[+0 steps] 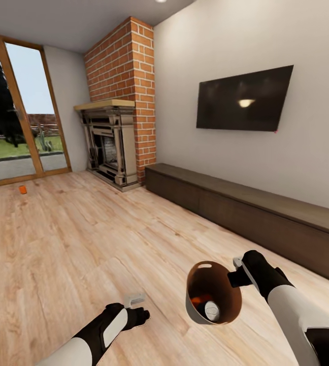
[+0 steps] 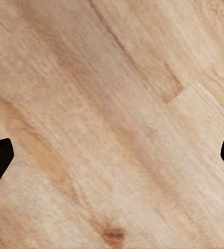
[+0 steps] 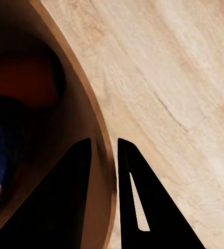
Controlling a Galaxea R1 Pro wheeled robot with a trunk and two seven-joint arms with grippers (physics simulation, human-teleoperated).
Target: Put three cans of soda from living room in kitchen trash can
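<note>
Overhead, right gripper (image 1: 237, 278) pinches the tash can (image 1: 197, 310) rim above plank floor (image 1: 73, 244); left gripper (image 1: 136, 300) spread.

The head camera is looking forward and down from above both arms, taking in the wooden floor (image 1: 73, 239), the fireplace (image 1: 108, 147) and the wall television (image 1: 243, 99). The left wrist camera is facing straight down at the floor (image 2: 112, 104) from close by. The right wrist camera is peering along its gripper (image 3: 105, 155) at the tash can (image 3: 86, 119) rim, sharing that bin (image 1: 200, 284) with the head view.
</note>
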